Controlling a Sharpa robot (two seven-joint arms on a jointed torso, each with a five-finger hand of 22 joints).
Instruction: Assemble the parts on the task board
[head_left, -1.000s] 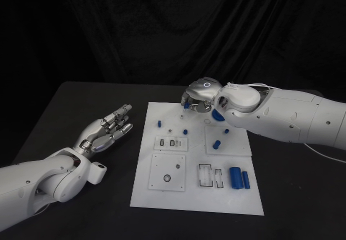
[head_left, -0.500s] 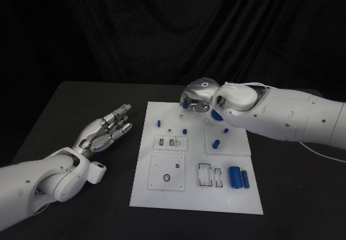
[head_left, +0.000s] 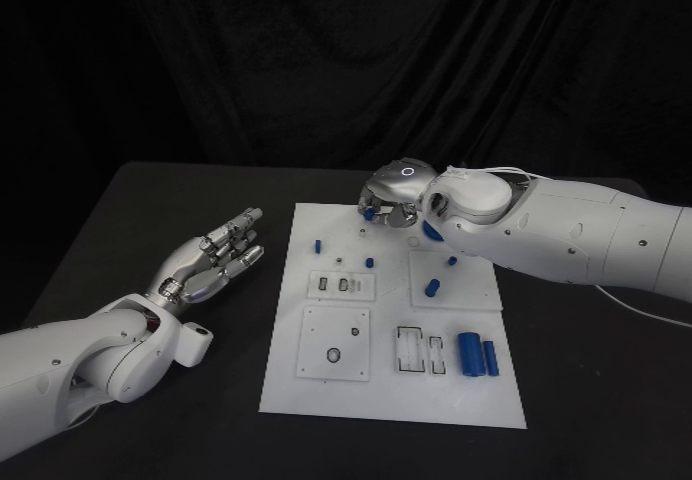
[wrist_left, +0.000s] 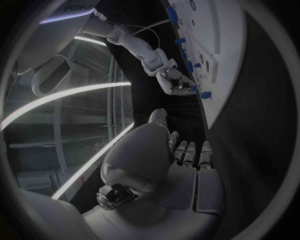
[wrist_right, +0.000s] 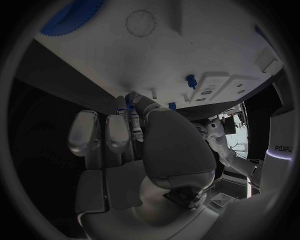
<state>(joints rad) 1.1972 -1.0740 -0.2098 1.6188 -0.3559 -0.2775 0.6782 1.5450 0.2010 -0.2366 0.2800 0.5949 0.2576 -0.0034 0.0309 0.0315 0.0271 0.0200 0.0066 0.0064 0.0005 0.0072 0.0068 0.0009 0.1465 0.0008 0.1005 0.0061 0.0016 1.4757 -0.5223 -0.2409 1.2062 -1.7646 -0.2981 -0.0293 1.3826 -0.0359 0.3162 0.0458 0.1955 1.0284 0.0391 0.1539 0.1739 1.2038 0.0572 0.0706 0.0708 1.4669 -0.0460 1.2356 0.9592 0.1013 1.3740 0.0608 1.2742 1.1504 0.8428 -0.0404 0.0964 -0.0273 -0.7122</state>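
The right hand (head_left: 392, 196) pinches a small blue part (head_left: 372, 212) over the board's (head_left: 389, 400) far edge. The left hand (head_left: 214, 260), fingers spread and holding nothing, hovers beside the board's left edge.

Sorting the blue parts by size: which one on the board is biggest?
The thick blue cylinder lying at the task board's near right, beside a thinner cylinder; the rest are small pegs and a gear.
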